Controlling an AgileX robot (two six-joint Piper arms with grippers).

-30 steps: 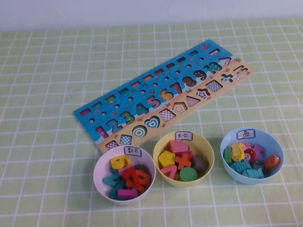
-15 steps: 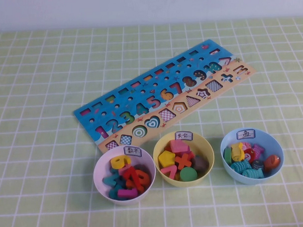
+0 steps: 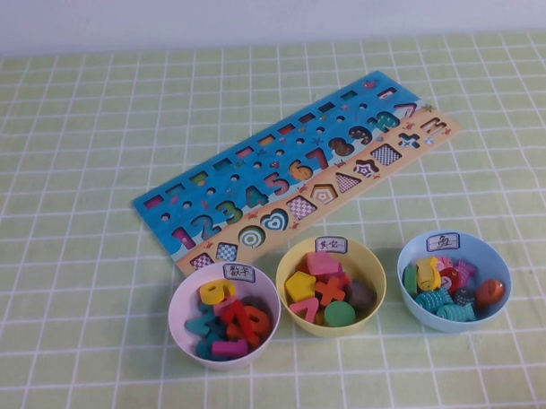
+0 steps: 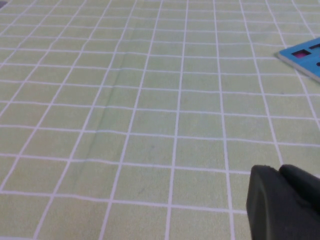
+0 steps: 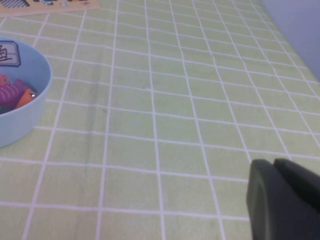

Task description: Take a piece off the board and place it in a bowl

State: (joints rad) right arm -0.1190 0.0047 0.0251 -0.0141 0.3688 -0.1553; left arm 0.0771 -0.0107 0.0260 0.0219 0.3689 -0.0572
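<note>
Since the yellow number 6 (image 3: pixel 217 291) already lies on top of the heap of number pieces in the pink bowl (image 3: pixel 184 330), lower left of centre in the high view, I judge the drop done. That bowl's white label (image 3: pixel 239 271) marks it for numbers, which explains the choice over the yellow bowl (image 3: pixel 374 284) and the light blue bowl (image 3: pixel 500 261) to its right. Just behind the three bowls, the board (image 3: pixel 187 183) lies slanting on the green checked tablecloth (image 3: pixel 75 175). Neither arm shows in the high view. My left gripper (image 4: pixel 286 200) sits shut and empty, low over bare cloth near the board's blue corner. My right gripper (image 5: pixel 285 192) hangs beside the blue bowl, and it is shut too.
</note>
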